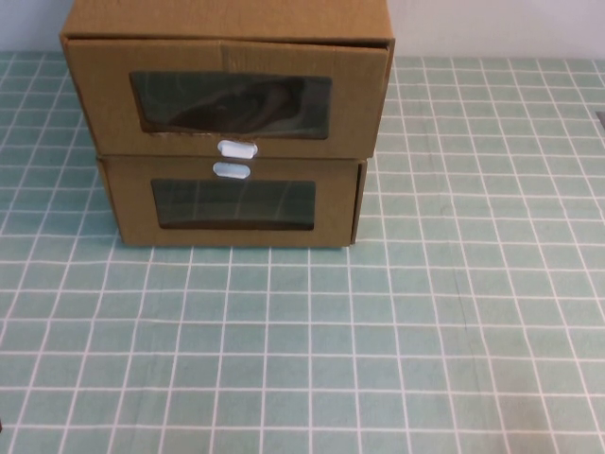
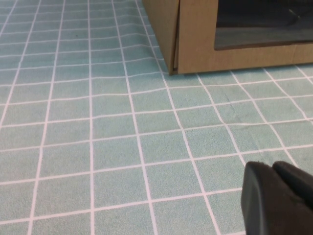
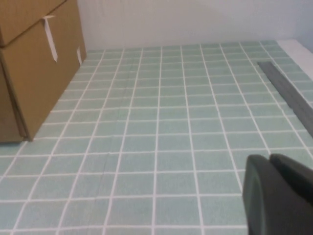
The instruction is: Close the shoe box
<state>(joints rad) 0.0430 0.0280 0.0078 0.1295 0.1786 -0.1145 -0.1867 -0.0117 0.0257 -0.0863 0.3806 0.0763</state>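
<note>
Since the left gripper (image 2: 279, 200) and right gripper (image 3: 279, 196) sit low over the checked mat (image 1: 425, 331), well short of the boxes (spread or pressed together, I cannot tell), a push may strike the lower box (image 1: 331, 203). The shoe box (image 1: 354, 104) stacked on it, its drawer slightly out, might then skid backward.

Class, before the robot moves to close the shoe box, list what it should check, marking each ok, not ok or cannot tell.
1. Shoe box, the top one, shut: not ok, its drawer juts forward.
2. Its pull tab in sight: ok.
3. Left gripper off the boxes, above the mat: ok.
4. Right gripper off the boxes, out to their right: ok.
</note>
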